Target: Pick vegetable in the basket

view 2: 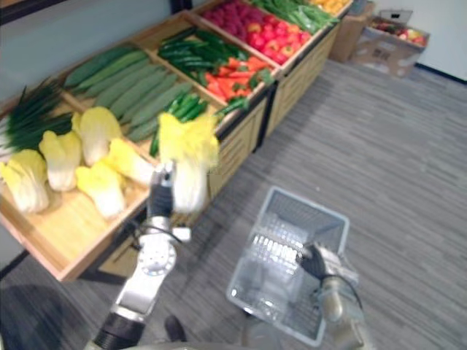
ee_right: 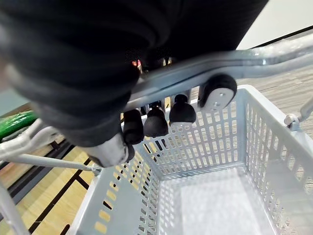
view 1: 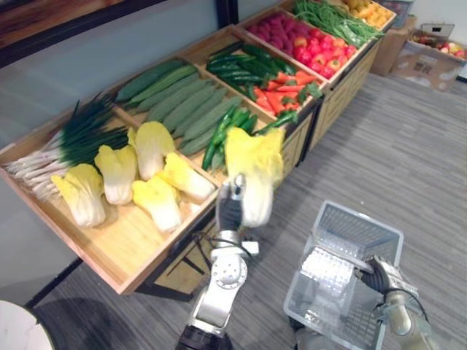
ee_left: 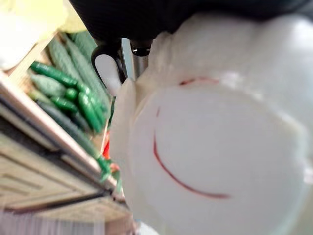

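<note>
Stand of pale wood [view 1: 124,248], far left; grey perforated plastic basket [view 1: 365,222], near right, empty, its metal handle [ee_right: 195,68] clasped by the right hand [view 1: 379,275]. Between them we see the left hand [view 1: 232,210] gripping a yellow-leaved, white-stemmed cabbage [view 1: 255,157] aloft, short of the basket. We judge that a slipping grip or early release would drop it on the floor [view 1: 408,146].

The left arm [view 1: 219,288] stood up from 6 o'clock toward 12, forearm near upright and wrist straight. The left hand [view 1: 232,209] sat just below the centre of the head view, curled round a cabbage [view 1: 255,157] whose leaves stood above it at 12 o'clock. The right arm [view 1: 398,317] came in from 5 o'clock. The right hand [view 1: 381,277], at 4 o'clock, had its dark-tipped fingers [ee_right: 156,122] hooked over a basket handle [ee_right: 234,61].
</note>
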### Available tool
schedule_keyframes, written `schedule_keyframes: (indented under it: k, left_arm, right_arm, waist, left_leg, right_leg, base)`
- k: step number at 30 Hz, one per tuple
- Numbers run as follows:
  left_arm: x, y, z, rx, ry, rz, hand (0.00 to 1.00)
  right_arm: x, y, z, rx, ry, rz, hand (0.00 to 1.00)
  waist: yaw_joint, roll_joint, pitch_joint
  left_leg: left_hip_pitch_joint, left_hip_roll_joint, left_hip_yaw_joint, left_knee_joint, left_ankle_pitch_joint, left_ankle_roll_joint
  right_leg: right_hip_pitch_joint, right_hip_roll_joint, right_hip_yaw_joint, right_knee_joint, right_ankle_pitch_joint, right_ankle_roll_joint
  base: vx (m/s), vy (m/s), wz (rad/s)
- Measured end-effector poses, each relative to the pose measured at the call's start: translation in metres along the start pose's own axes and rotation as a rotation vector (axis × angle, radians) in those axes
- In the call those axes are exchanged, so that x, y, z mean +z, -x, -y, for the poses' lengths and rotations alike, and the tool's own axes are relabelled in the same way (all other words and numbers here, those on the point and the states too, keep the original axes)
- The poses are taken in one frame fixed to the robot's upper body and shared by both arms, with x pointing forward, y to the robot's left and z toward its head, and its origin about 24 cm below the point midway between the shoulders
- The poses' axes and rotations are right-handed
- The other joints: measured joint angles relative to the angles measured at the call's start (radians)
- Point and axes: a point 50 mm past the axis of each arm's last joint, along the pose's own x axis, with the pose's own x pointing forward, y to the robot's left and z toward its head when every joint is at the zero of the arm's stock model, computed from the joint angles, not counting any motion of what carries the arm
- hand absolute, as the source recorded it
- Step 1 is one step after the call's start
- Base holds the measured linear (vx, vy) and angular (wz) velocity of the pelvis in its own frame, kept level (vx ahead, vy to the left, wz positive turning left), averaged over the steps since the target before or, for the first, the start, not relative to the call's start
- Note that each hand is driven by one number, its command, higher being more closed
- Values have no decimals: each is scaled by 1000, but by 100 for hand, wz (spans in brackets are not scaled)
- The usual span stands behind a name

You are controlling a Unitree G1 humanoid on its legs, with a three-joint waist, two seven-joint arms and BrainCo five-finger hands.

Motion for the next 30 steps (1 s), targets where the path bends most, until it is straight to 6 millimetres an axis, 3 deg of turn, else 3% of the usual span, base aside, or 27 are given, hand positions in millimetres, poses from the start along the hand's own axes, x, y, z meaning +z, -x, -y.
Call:
schedule_keyframes:
  k: [14,23,30]
  left_arm:
    - [-14,40,73,-473,28,-85,100]
    - [-28,68,88,-631,55,-180,100]
    - [-39,96,92,-766,42,-239,100]
  right_arm:
    - [1,-13,5,-14,-38,-35,100]
    - [-7,-17,3,-11,-87,-93,100]
    - [-18,-24,20,-85,-116,-156,100]
  waist:
    - [3,-1,-3]
    - [6,-3,-24]
    - [10,-2,-26]
  left_leg:
    - [8,-11,2,0,-1,0]
    - [7,-18,-14,-1,-1,0]
    - [7,-20,-18,-1,-1,0]
  right_leg:
    - [4,-11,3,2,2,5]
    - [9,-20,0,6,2,10]
    - [9,-22,0,7,0,6]
  base:
    - [14,-3,-1]
    - [8,1,4]
    - [0,0,0]
